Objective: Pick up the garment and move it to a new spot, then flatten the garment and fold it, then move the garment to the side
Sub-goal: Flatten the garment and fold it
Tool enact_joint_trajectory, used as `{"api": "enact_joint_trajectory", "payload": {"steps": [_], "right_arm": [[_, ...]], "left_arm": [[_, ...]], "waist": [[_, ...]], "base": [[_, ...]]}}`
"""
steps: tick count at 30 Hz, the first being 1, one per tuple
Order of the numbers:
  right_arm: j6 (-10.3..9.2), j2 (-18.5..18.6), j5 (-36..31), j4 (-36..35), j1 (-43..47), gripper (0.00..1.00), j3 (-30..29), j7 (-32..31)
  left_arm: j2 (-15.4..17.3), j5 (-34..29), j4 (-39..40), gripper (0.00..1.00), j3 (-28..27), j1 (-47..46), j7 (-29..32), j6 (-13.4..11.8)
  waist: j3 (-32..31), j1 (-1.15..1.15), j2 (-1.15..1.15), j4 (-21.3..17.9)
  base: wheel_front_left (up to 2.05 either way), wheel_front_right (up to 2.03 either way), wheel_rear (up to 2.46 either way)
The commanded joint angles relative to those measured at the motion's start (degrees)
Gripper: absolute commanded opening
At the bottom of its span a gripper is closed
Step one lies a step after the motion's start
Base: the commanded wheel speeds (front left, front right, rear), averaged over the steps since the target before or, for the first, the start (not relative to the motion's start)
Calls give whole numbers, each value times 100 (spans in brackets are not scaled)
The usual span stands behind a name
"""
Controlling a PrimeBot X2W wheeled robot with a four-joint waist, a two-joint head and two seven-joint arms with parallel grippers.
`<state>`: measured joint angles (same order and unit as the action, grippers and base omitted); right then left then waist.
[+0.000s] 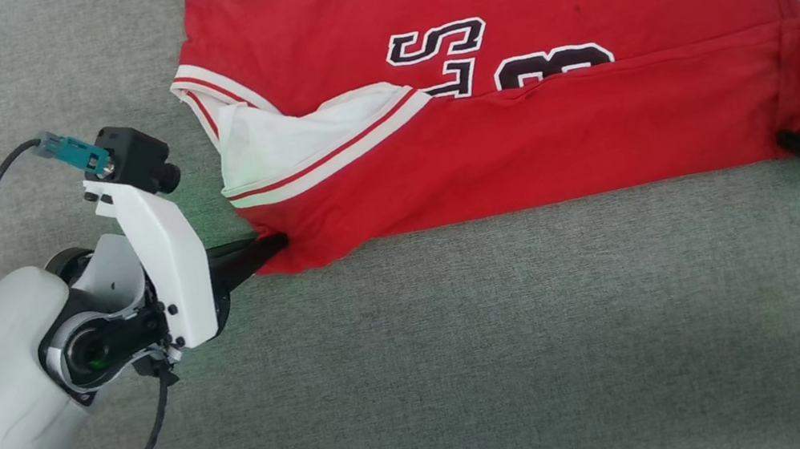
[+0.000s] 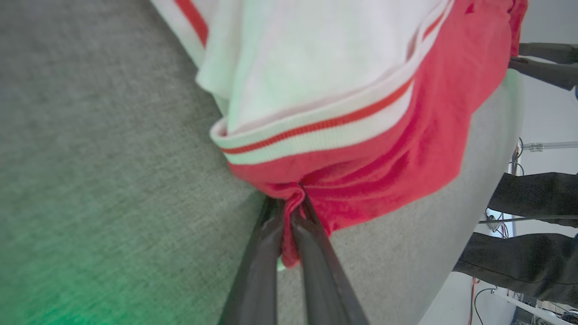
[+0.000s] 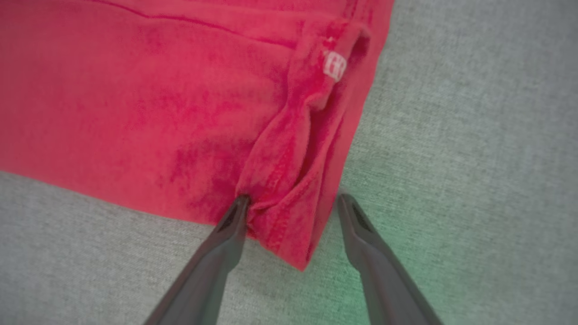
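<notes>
The shirt (image 1: 516, 140) lies on the grey cloth (image 1: 425, 375), with its near edge running left to right between the arms. The left gripper (image 1: 277, 241) is pinched tight on the near left corner. The right gripper (image 3: 292, 198) sits spread wide, straddling the near right corner, not gripping yet.

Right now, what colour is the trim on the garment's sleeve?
Sleeve trim: white with a thin red stripe; best in left wrist view.
</notes>
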<state>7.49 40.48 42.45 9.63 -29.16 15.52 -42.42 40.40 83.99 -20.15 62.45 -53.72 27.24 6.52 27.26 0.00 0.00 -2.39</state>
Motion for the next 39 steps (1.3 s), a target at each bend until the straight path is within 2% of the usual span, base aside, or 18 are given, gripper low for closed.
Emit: {"api": "enact_joint_trajectory", "payload": {"steps": [1,2,8,12,16,24,27,31,32,33,34,35,36,37,39], "right_arm": [[0,-78,65,81,58,10,176,-72],[0,-65,89,93,82,0,190,-58],[-7,70,218,109,305,0,9,300],[-6,84,260,26,550,0,-75,496],[-2,163,296,-147,901,0,-179,641],[-2,447,462,-547,1646,0,-302,368],[-2,480,521,-668,1885,0,-433,378],[-1,377,511,-759,2041,0,-587,417],[-1,350,469,-789,2037,20,-628,469],[-1,309,409,-796,2034,47,-699,549],[-1,242,341,-772,2026,100,-781,638],[-1,160,279,-744,2014,100,-868,742],[-1,70,183,-715,1997,100,-984,860],[-1,-30,68,-706,1980,100,-1075,980],[0,-249,-177,-781,1965,100,-1182,1228]], "left_arm": [[-250,-127,-61,0,218,247,8,-33],[-254,-128,-55,0,217,269,-10,-20],[-167,-53,82,0,167,587,-334,41],[-2,-16,226,0,126,796,-555,47],[306,-24,572,0,115,1143,-808,47],[1118,53,1772,0,163,1976,-1202,-263],[1209,62,2110,0,141,2136,-1369,-400],[1166,13,2252,0,126,2208,-1490,-517],[1151,-14,2248,0,117,2197,-1521,-537],[1135,-25,2233,13,90,2187,-1559,-548],[1124,-6,2212,33,70,2193,-1597,-557],[1135,9,2203,53,51,2201,-1637,-557],[1158,-2,2197,88,19,2198,-1686,-555],[1188,-5,2178,100,-27,2207,-1757,-559],[1243,58,2161,100,-109,2262,-1907,-577]], "waist": [[-6,0,0,21],[-20,0,0,35],[-272,0,0,108],[-453,0,0,150],[-690,0,0,176],[-881,0,0,196],[-868,0,0,231],[-856,0,0,247],[-856,0,0,243],[-860,0,0,237],[-870,0,0,227],[-876,0,0,211],[-883,0,0,200],[-892,0,0,180],[-914,0,0,119]], "base": [[0,0,0],[0,0,0],[0,0,0],[0,0,0],[0,0,0],[0,0,0],[0,0,0],[0,0,0],[0,0,0],[0,0,0],[0,0,0],[0,0,0],[0,0,0],[0,0,0],[0,0,0]]}}
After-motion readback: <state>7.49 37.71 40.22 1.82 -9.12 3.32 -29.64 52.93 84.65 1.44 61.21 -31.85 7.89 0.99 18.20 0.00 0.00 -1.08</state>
